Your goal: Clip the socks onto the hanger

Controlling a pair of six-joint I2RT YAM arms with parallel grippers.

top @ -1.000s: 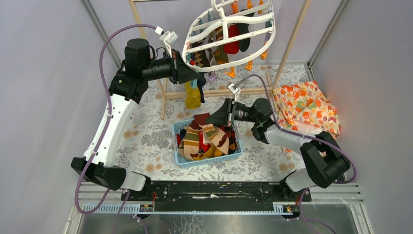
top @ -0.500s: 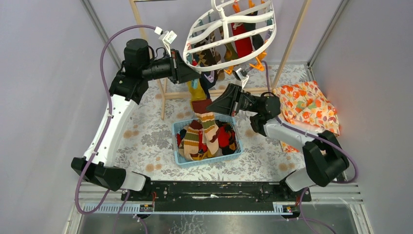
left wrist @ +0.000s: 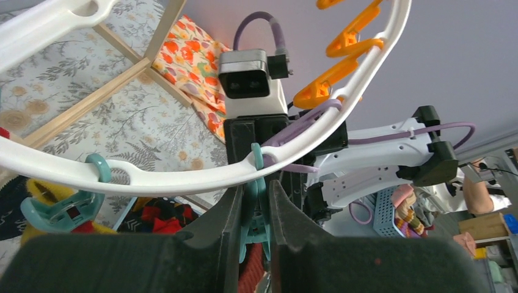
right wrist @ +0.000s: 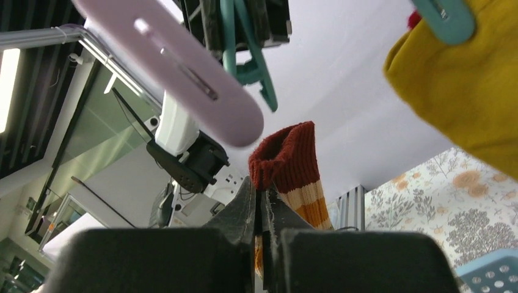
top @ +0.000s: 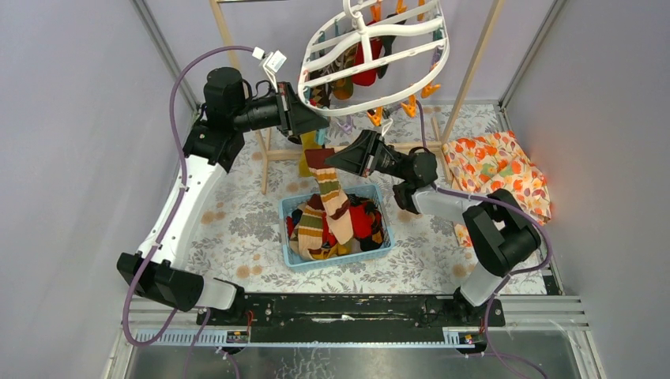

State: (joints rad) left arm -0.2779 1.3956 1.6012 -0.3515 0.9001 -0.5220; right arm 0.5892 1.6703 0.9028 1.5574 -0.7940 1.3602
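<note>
Over the floral table (top: 237, 229), right fingers (right wrist: 243, 210) clamped on a striped sock (top: 336, 201) have raised it from the basket (top: 336, 260). Left fingers (left wrist: 227, 213) pinch a teal clip (left wrist: 255, 207) on the hanger (left wrist: 159, 178), ready.

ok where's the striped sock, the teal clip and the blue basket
striped sock (top: 333, 193): top external, mid leg
teal clip (left wrist: 255, 210): left wrist, clip body
blue basket (top: 340, 258): top external, near wall

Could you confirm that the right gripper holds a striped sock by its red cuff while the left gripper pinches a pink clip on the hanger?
Nearly: the left gripper pinches a teal clip on the hanger, not a pink one, as the left wrist view shows. The right gripper does hold the striped sock by its red cuff.
</note>
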